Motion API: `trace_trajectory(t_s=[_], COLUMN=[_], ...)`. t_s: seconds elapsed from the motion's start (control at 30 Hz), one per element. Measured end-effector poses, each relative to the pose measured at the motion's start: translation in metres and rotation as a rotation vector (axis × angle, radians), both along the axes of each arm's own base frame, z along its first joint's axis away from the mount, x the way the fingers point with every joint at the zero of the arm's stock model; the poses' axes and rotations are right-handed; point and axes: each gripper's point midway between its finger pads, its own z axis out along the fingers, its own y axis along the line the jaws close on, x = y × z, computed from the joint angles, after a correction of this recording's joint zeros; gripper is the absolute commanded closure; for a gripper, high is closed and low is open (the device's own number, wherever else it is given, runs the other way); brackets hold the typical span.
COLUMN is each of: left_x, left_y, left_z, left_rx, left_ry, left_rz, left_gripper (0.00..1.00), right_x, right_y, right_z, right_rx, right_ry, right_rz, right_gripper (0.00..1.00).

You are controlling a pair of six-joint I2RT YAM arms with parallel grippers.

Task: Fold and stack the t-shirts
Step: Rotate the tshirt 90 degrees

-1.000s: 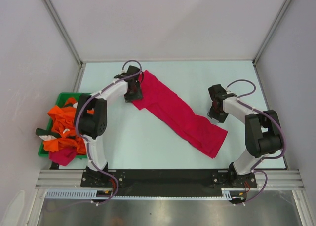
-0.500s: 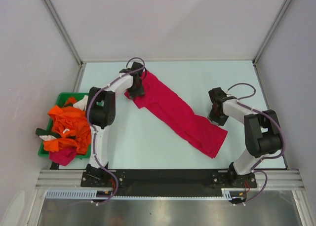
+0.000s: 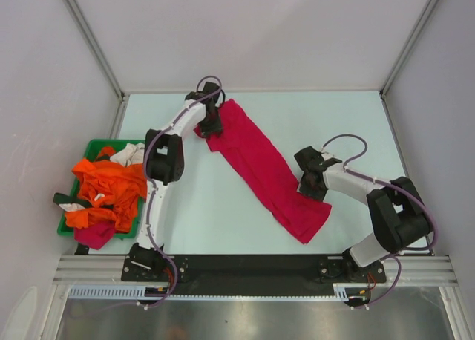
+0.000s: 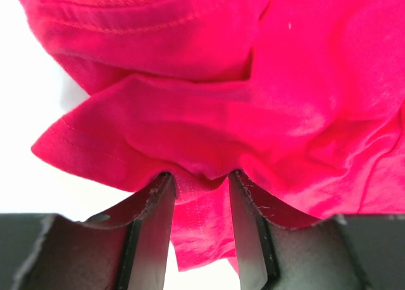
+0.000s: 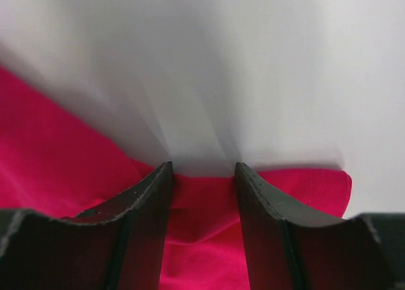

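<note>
A crimson-pink t-shirt (image 3: pixel 260 165) lies in a long diagonal strip from the far middle of the table toward the near right. My left gripper (image 3: pixel 211 126) is at its far left end. In the left wrist view the jaws (image 4: pixel 199 176) stand apart, with a hemmed flap of the shirt (image 4: pixel 285 81) loose between them. My right gripper (image 3: pixel 308 182) is at the strip's right edge near its lower end. Its jaws (image 5: pixel 202 166) are also apart, astride the shirt's edge (image 5: pixel 44 144), and that view is blurred by motion. Orange t-shirts (image 3: pixel 107 188) are heaped at the left.
A green tray (image 3: pixel 93 145) at the table's left edge holds the orange heap, a white cloth (image 3: pixel 132 154) and a crimson piece (image 3: pixel 93 236). The enclosure's walls and metal posts ring the table. A black rail runs along the near edge.
The left gripper has moved farther back and right with the shirt's far end, its jaws narrowing. The right gripper has slid left onto the shirt's edge, and the near end has shifted left.
</note>
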Motion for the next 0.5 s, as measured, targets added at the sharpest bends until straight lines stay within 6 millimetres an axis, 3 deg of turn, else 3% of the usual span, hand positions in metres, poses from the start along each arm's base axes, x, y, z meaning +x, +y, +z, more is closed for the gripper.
trace_trajectory(t_s=[0.27, 0.5], left_x=[0.034, 0.04], left_y=[-0.021, -0.04], left_z=[0.005, 0.008], left_rx=[-0.059, -0.132], left_ry=[-0.076, -0.097], left_rz=[-0.045, -0.088], left_gripper=[0.56, 0.56], right_x=[-0.038, -0.08], right_y=[0.04, 0.103], right_z=[-0.002, 0.0], right_rx=[0.083, 0.196], right_ry=[0.035, 0.119], right_rz=[0.084, 0.243], right_gripper=[0.51, 0.51])
